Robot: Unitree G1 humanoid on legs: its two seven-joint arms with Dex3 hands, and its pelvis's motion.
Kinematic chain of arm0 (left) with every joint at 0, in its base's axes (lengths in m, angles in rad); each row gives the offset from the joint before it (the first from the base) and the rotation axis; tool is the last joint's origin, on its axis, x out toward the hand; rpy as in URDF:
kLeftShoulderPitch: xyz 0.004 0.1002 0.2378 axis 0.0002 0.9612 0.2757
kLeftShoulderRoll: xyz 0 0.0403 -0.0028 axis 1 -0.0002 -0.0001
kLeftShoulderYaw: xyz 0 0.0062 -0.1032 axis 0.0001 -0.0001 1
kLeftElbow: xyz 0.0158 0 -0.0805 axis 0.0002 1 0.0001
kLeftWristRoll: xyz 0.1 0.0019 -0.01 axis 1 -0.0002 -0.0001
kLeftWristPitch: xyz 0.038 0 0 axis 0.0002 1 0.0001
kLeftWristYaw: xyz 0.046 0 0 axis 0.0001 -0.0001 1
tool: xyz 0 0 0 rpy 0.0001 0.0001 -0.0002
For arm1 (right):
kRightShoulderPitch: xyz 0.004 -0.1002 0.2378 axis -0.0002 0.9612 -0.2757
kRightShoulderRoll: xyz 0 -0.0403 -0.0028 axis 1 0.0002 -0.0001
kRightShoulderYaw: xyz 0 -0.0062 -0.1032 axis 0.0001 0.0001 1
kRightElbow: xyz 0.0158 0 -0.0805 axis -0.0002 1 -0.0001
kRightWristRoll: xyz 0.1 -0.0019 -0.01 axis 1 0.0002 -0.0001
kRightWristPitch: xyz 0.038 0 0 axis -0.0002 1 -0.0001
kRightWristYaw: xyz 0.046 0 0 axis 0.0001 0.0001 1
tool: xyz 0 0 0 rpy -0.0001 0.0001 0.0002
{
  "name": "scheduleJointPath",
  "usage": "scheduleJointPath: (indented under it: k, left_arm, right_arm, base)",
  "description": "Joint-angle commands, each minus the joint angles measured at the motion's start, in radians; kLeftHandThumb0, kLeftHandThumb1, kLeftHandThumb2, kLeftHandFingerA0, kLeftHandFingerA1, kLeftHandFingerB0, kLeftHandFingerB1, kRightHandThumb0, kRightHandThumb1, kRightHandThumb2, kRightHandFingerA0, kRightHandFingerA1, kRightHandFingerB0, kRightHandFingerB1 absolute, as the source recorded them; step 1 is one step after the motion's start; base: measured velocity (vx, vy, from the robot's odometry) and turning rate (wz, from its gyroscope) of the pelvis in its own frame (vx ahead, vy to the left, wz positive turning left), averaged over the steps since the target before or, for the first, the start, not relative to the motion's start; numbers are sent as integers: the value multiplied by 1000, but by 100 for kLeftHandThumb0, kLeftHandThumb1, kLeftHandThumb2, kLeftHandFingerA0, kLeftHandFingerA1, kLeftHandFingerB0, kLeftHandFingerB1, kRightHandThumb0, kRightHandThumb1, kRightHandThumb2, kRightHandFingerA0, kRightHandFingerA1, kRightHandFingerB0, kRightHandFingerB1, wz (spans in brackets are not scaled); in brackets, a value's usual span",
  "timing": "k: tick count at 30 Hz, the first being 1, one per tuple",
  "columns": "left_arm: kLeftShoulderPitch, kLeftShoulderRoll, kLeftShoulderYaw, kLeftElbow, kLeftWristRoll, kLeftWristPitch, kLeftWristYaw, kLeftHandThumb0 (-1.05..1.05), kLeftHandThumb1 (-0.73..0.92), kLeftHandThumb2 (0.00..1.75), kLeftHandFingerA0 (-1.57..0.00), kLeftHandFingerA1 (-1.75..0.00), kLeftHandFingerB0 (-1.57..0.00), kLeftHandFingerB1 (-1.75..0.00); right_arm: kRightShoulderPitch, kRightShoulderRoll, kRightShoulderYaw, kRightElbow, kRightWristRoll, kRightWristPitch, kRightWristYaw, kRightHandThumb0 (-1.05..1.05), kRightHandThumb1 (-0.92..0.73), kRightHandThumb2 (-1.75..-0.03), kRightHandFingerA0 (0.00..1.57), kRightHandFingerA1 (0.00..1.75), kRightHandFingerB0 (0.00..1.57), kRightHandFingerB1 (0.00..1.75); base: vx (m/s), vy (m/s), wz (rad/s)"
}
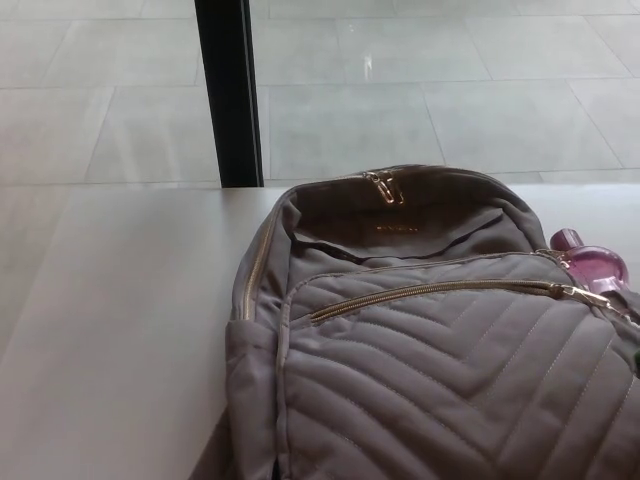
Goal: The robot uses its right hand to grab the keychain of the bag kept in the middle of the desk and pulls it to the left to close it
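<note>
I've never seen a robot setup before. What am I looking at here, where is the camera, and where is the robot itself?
The picture comes from a camera on the robot's head, looking down at its work. Neither of its hands shows right now, so nothing is held. On the white desk lies a grey quilted backpack with gold zips. A pink charm sits at its right edge, beside the pull of the front zip. Behind are a black post and a tiled floor.

robot body: nothing shows | left hand: not in view | right hand: not in view
</note>
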Motion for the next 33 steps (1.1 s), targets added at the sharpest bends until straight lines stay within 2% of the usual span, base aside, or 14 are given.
scheduleJointPath:
  k: [1, 3, 6, 8, 9, 11, 13, 14, 16, 18, 26, 27, 28, 33]
  left_arm:
    - [-13, 38, 11, 42, -35, -43, -71, -83, 51, 61, -72, -110, -48, -92]
    - [-13, 42, 5, 47, -34, -46, -86, -87, 53, 60, -71, -109, -49, -93]
    - [-14, 52, 7, 52, -39, -45, -108, -89, 57, 60, -75, -108, -48, -95]
    - [-18, 55, 7, 55, -41, -40, -115, -87, 56, 61, -72, -107, -46, -92]
    - [-21, 55, 11, 57, -46, -35, -119, -87, 57, 61, -74, -107, -46, -91]
    - [-21, 58, 7, 59, -44, -34, -124, -87, 57, 61, -70, -106, -45, -92]
    - [-20, 57, 6, 55, -44, -38, -125, -90, 43, 101, -73, -99, -47, -84]
    - [-18, 55, 6, 49, -45, -37, -127, -90, 59, 60, -69, -107, -45, -92]
    - [-19, 57, 11, 56, -51, -41, -145, -89, 59, 59, -69, -108, -45, -92]
    - [-22, 56, 11, 57, -51, -41, -140, -90, 59, 58, -70, -108, -46, -92]
    - [-29, 47, 19, 55, -61, -24, -133, -88, 58, 59, -71, -108, -45, -91]
    - [-29, 48, 19, 54, -61, -25, -135, -89, 43, 100, -74, -100, -48, -85]
    - [-29, 48, 15, 52, -56, -28, -132, -88, 59, 60, -69, -107, -44, -92]
    - [-32, 52, 17, 55, -57, -27, -130, -93, 58, 58, -71, -108, -46, -93]
  right_arm:
    - [6, -36, -20, -4, 45, -36, 10, -72, -51, -58, 78, 87, 25, 68]
    - [-4, -54, -36, -25, 64, 13, 2, -71, -43, -84, 88, 106, 17, 66]
    - [-38, -67, -143, -139, 177, 76, 16, -79, -58, -58, 78, 95, 7, 74]
    - [-50, -79, -172, -196, 195, 78, 37, -85, -47, -88, 73, 86, 8, 66]
    - [-62, -89, -182, -236, 195, 89, 32, -88, -62, -60, 81, 89, 6, 74]
    - [-73, -104, -203, -380, 216, 165, 30, -83, -49, -89, 71, 81, 10, 63]
    - [-86, -117, -216, -501, 231, 186, 36, -83, -48, -89, 73, 75, 13, 61]
    - [-88, -117, -221, -573, 249, 200, 42, -80, -61, -59, 75, 66, 18, 60]
    - [-75, -95, -229, -772, 321, 227, 70, -90, -53, -88, 76, 64, 22, 56]
    - [-77, -88, -220, -824, 332, 230, 83, -76, -61, -59, 76, 51, 25, 43]
    - [-12, -62, -92, -1150, 338, 241, 159, -69, -52, -83, 47, 54, 14, 40]
    - [-9, -60, -80, -1159, 338, 246, 166, -67, -52, -84, 45, 55, 14, 40]
    - [-2, -61, -60, -1173, 344, 266, 179, -71, -51, -86, 37, 55, 12, 40]
    - [9, -63, 4, -1180, 307, 268, 203, -69, -49, -84, 38, 56, 15, 40]
  base:
    - [0, 0, 0]
    - [0, 0, 0]
    - [0, 0, 0]
    - [0, 0, 0]
    - [0, 0, 0]
    - [0, 0, 0]
    - [0, 0, 0]
    - [0, 0, 0]
    - [0, 0, 0]
    - [0, 0, 0]
    - [0, 0, 0]
    - [0, 0, 0]
    - [0, 0, 0]
    - [0, 0, 0]
